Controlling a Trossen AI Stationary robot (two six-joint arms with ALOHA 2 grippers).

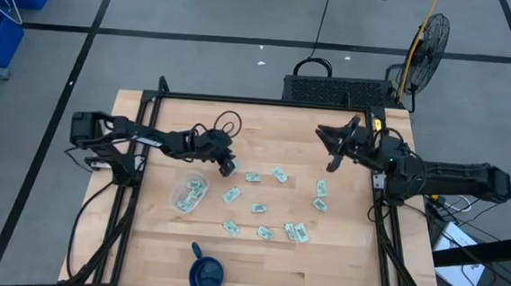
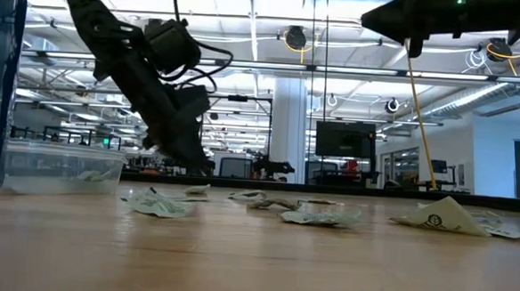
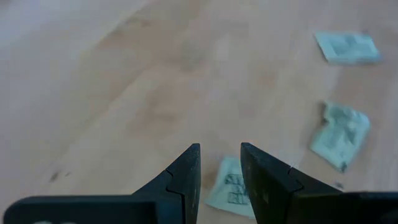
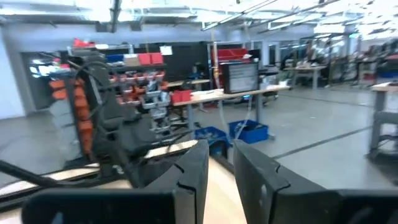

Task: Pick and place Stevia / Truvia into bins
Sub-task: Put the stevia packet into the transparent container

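Right, nearest my edge of the tabletop (image 1: 158,253) stands a dark blue cup (image 1: 207,272), not part of the job. Past it the Stevia / Truvia sachets (image 1: 267,233) lie scattered flat across the middle, about ten of them, most apart from one another, a couple touching at the near right. The clear tub (image 1: 189,192) sits just left of that scatter and already has a few sachets in it, so I'd judge the task partly done with most still out.

My left gripper (image 1: 228,166) hangs low just beyond the tub, tilted down at the tabletop, fingers a narrow gap apart with nothing between them. In the left wrist view a sachet (image 3: 231,193) lies right ahead of the fingertips (image 3: 190,163), so I read this as lining up for the next pick; flat paper needs the tips pressed right to the wood, and a miss could just push it away.

Farthest off, my right gripper (image 1: 335,141) is raised high at the far right side, pointing out into the room, fingers a narrow gap apart and empty. It is moving, clear of the left arm's reach.
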